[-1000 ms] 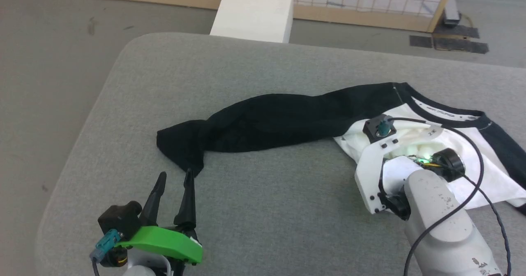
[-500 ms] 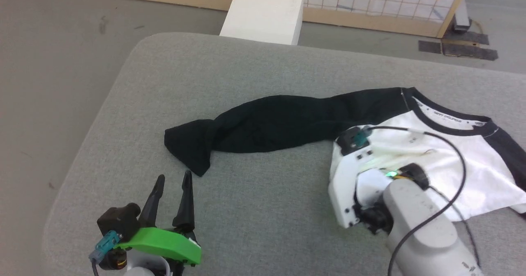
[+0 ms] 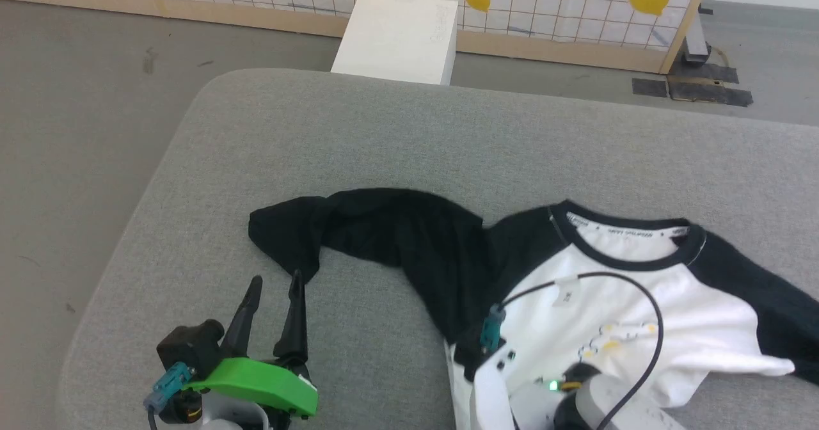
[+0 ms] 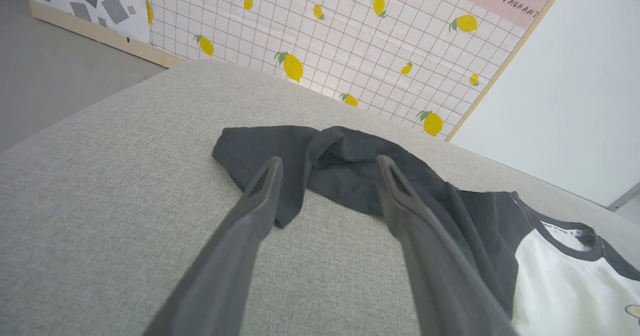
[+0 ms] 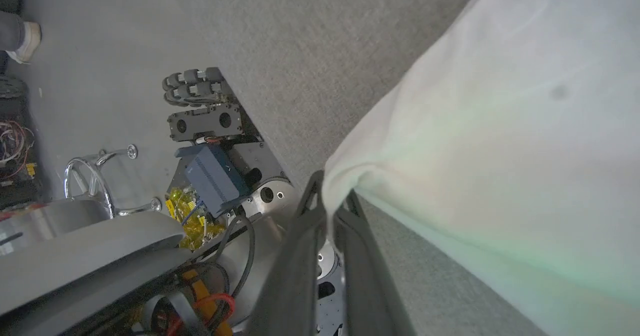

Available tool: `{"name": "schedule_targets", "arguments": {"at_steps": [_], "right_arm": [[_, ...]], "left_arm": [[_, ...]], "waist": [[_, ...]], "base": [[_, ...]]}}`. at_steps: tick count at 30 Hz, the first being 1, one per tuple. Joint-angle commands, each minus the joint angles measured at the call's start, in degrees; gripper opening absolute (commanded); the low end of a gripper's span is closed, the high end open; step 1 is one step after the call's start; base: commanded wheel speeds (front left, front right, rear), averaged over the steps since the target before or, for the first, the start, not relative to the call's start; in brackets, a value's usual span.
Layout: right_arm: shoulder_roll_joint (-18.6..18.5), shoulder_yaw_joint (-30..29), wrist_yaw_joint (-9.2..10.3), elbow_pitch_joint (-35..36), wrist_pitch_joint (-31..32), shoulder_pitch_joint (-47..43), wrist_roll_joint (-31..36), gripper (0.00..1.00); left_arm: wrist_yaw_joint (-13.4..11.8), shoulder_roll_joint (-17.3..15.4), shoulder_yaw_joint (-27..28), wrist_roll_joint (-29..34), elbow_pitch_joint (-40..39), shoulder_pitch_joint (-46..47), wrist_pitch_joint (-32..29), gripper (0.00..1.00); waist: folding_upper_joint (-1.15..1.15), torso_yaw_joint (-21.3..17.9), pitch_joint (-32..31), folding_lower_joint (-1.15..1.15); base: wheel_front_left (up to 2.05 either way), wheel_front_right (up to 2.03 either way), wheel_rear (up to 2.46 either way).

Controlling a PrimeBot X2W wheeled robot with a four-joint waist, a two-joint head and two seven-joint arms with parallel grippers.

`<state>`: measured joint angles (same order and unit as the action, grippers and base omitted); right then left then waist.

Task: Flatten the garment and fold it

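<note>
Early days: shirt half spread out, no folds yet

The garment [image 3: 640, 315] sprawls at 4 o'clock on the grey surface [image 3: 384, 129], body rumpled and one black sleeve bunched out toward 9. The right gripper [image 5: 332, 196] is pinched tight on its white edge. The left gripper [image 3: 276, 281] hangs wide apart, holding nothing, right by the cuff. The white box [image 3: 397, 36] at 12 sits off the surface, so I'd say it's not in the way.

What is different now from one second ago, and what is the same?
The right gripper closed on the white edge of the garment and drew it toward the robot, so the body slid nearer and the black sleeve bent. The sleeve's cuff stayed about where it was, and the left gripper stayed open near it.
</note>
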<state>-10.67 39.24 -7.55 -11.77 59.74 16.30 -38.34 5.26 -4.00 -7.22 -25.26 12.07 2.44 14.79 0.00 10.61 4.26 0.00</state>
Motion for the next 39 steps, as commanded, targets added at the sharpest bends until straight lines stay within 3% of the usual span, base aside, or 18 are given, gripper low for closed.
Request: {"name": "schedule_targets", "arguments": {"at_steps": [1, 5, 6, 7, 12, 19, 27, 33, 39], "right_arm": [[-0.5, 1.1, 0.06, 1.6, 1.8, -1.6, -1.8, 0.00], [-2.2, 1.8, 0.06, 5.8, 3.3, -3.2, -4.8, 0.04], [-2.4, 1.6, 0.06, 6.7, 2.3, -3.3, -4.9, 0.31], [-2.5, 0.8, 0.06, 7.4, 0.5, -3.3, -4.7, 1.00], [-1.0, -7.0, 0.06, 9.2, -9.2, -3.7, -4.2, 1.00], [4.4, -27.9, 0.06, 10.9, -26.1, -6.7, 2.0, 1.00], [7.7, -50.8, 0.06, 13.2, -36.4, -10.9, 10.9, 1.00], [7.8, -58.5, 0.06, 12.0, -40.2, -12.5, 12.2, 1.00], [7.8, -60.5, 0.06, 10.8, -40.9, -12.5, 11.7, 1.00]], "left_arm": [[0.3, 0.1, 0.2, 0.5, 0.0, -0.6, 0.2, 1.00], [0.2, -0.1, 0.6, 0.5, 0.0, -1.1, 0.2, 1.00], [0.1, -0.1, 0.8, 0.4, -0.1, -1.2, 0.2, 1.00], [0.0, -0.1, 0.9, 0.4, -0.1, -1.3, 0.2, 1.00], [0.1, -0.3, 0.5, 0.6, 0.1, -1.2, 0.2, 1.00], [0.0, -0.7, -0.3, 0.7, 0.0, -0.5, -0.3, 1.00], [0.0, -1.0, -1.1, 0.7, -0.3, -0.2, -0.9, 1.00], [-0.1, -1.3, -1.7, 0.5, -0.1, 0.5, -1.7, 1.00], [0.6, -3.2, -4.3, 1.4, -0.2, 6.2, -6.6, 1.00]], "waist": [[0.00, 0.1, 0.0, 0.00], [0.00, -0.1, -0.1, 0.00], [0.00, -0.3, -0.1, 0.00], [0.00, -0.5, -0.1, 0.00], [0.00, -1.7, -0.9, 0.00], [0.00, -4.6, -2.2, 0.00], [0.00, -8.3, -2.4, 0.00], [0.00, -10.8, -1.9, 0.00], [0.00, -12.4, 0.0, 0.00]], "base": [[0.00, 0.00, 0.00], [0.00, 0.00, 0.00], [0.00, 0.00, 0.00], [0.00, 0.00, 0.00], [0.00, 0.00, 0.00], [0.00, 0.00, 0.00], [0.00, 0.00, 0.00], [0.00, 0.00, 0.00], [0.00, 0.00, 0.00]]}}
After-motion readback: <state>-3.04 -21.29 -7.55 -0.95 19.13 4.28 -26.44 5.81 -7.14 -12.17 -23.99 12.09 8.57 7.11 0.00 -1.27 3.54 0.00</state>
